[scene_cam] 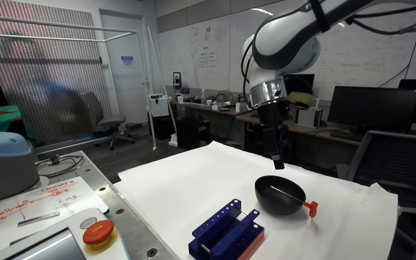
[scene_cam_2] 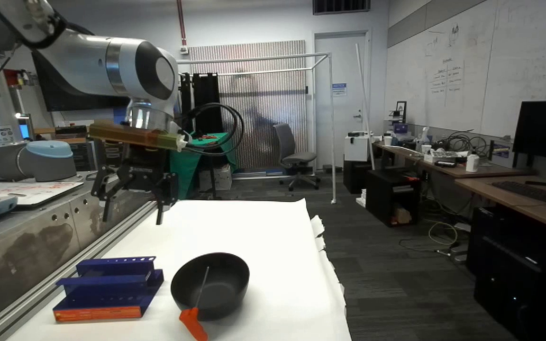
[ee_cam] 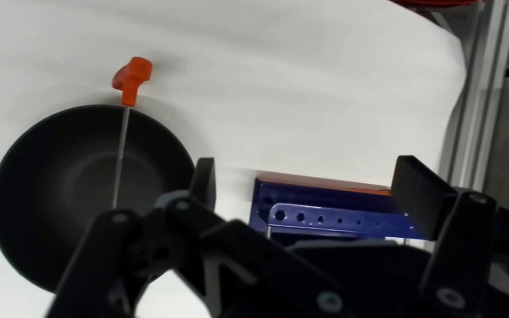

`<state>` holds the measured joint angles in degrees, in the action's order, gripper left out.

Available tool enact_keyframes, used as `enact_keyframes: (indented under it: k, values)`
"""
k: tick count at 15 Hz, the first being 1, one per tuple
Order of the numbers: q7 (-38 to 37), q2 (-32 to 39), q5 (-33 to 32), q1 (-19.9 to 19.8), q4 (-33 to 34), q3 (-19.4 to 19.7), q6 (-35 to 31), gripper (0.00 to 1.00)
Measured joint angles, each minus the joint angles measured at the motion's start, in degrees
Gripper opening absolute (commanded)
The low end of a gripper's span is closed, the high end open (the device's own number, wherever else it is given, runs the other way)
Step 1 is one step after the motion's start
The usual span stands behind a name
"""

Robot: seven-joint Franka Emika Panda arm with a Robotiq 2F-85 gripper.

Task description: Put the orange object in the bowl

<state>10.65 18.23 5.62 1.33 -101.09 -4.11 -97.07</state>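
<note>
The orange object is a small orange T-shaped handle with a thin metal shaft. It shows in an exterior view and the wrist view. Its shaft lies across the rim into the round black bowl, and the handle hangs outside the rim. The bowl stands upright on the white-covered table; it also shows in an exterior view and the wrist view. My gripper is open and empty, above the table and apart from both. Its fingers are spread wide above the blue rack.
A blue rack with holes and an orange-red side stands close beside the bowl; it also shows in an exterior view. A metal bench edge runs along one side of the table. A red stop button sits on the bench.
</note>
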Motion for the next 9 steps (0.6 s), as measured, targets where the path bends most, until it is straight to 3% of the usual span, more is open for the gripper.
enact_keyframes:
  k: [9]
  values:
    - [0.25, 0.46, 0.21, -0.08, -0.41, 0.08, 0.01, 1.0]
